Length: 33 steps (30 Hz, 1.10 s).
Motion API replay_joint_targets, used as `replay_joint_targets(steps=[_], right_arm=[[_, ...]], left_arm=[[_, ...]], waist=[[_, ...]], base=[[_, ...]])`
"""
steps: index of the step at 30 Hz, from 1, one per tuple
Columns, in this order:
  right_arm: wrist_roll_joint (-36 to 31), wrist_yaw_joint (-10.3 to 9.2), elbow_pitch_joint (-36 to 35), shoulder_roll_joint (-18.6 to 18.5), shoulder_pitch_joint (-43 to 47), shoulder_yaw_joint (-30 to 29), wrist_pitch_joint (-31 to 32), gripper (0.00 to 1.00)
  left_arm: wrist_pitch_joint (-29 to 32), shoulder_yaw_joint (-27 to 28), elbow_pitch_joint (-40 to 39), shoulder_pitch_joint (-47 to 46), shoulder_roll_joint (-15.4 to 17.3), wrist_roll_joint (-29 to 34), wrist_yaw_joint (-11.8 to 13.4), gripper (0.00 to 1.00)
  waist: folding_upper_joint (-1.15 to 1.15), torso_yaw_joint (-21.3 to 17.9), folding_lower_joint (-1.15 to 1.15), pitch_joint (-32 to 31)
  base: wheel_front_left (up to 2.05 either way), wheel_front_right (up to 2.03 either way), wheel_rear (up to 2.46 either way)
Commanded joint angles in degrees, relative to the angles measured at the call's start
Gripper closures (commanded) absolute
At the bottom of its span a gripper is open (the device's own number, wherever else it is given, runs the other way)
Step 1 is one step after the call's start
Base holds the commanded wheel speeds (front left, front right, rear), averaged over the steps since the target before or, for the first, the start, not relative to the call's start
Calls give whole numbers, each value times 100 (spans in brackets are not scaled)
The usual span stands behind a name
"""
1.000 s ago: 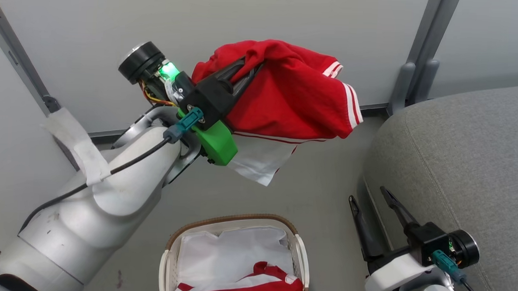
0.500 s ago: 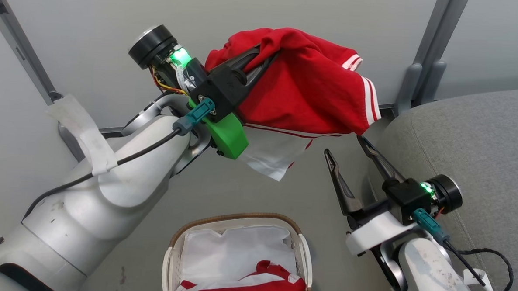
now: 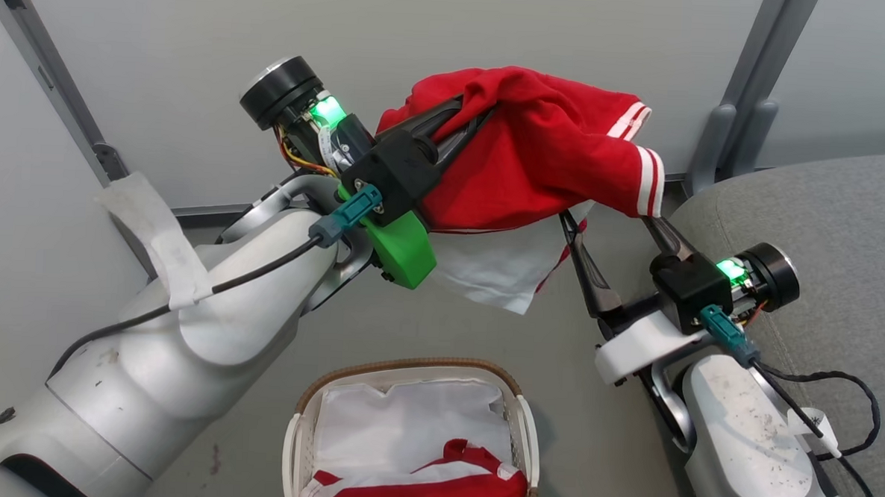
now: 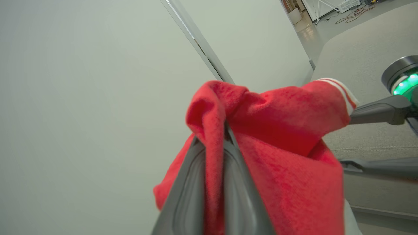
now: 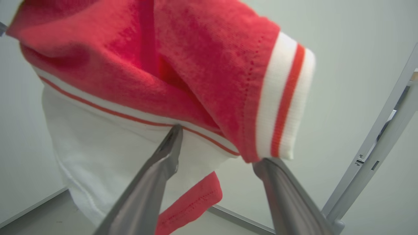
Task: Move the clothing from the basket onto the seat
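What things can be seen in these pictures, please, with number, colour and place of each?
held garment: one, red with white stripes and panel, in the air
basket: one, white with brown rim, on the floor
liner: one, white, inside the basket
second garment: one, red and white, in the basket
seat: one, grey, at the right
wall: one, pale grey, behind
left end effector: one, black, shut on the held garment
right end effector: one, black, open, fingertips at the held garment's lower edge
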Motion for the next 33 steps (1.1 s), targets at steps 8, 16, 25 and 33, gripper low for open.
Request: replay_joint_targets(steps=[8,16,25,33], right_arm=[[-314,-4,-18,-17,-249,-178,-12,0],[-351,-4,-37,-16,-406,-3,-12,0],[-115,-4,248,-18,-687,473,-11,69],[36,-4,485,-18,-833,664,-12,100]], left_arm=[[-20,8,43,129,33,-46,-14,100],[-20,-32,48,195,-24,-53,-15,100],[-20,-146,72,223,-79,-119,-15,100],[-20,-87,94,329,-73,-271,-15,100]], waist=[[0,-25,0,28],[0,-46,0,71],[0,-43,0,117],[0,-10,0,150]], base=[[0,0,0],[0,0,0],[0,0,0],[0,0,0]])
